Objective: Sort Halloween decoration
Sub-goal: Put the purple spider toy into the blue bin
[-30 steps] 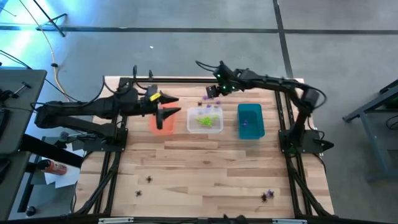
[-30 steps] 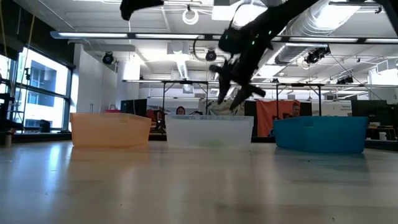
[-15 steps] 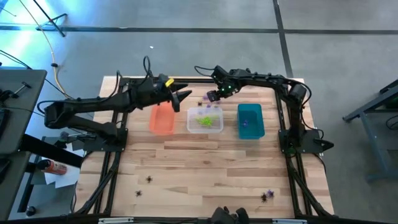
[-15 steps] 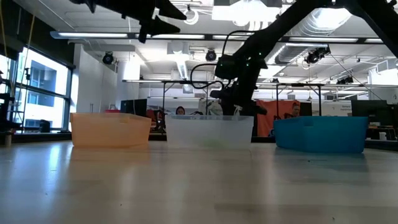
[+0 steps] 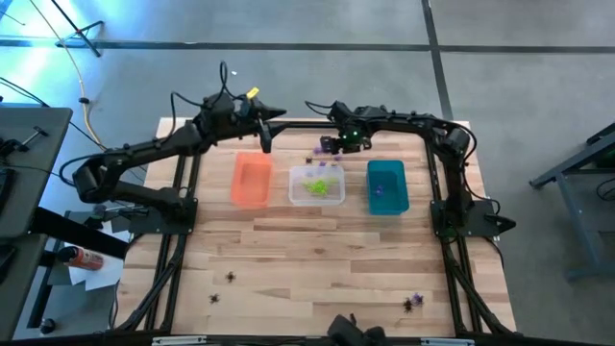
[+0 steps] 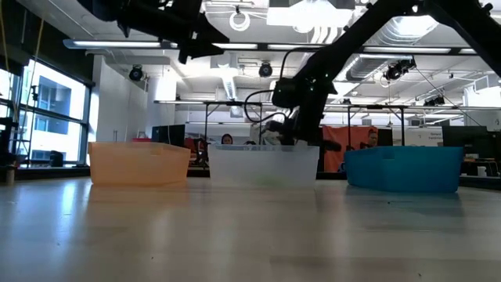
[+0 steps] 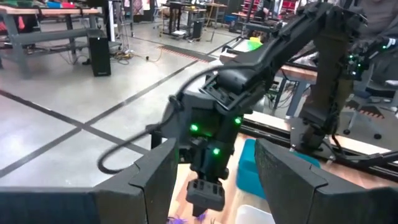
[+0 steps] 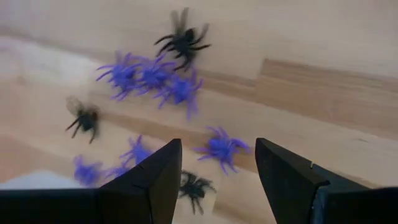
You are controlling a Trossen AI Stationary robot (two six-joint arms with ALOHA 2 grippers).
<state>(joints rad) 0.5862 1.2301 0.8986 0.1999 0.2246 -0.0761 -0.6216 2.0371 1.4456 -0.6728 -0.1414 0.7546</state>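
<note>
Several purple and black Halloween decoration spiders lie in a heap on the wood just behind the clear bin, which holds green ones. My right gripper hangs open over this heap, pointing steeply down, with a purple spider below the gap; it touches nothing. In the low view it shows behind the clear bin. My left gripper is open and empty, high over the table's far edge behind the orange bin, pointing toward the right arm.
The teal bin stands right of the clear bin and holds a purple spider. Loose spiders lie near the front edge at the left and right. Bare wood stretches between the bins and the front edge.
My left gripper has swung from above the orange bin toward the table's far edge, staying open and empty. My right gripper has sunk toward the spider heap behind the clear bin and tipped further downward, still open.
</note>
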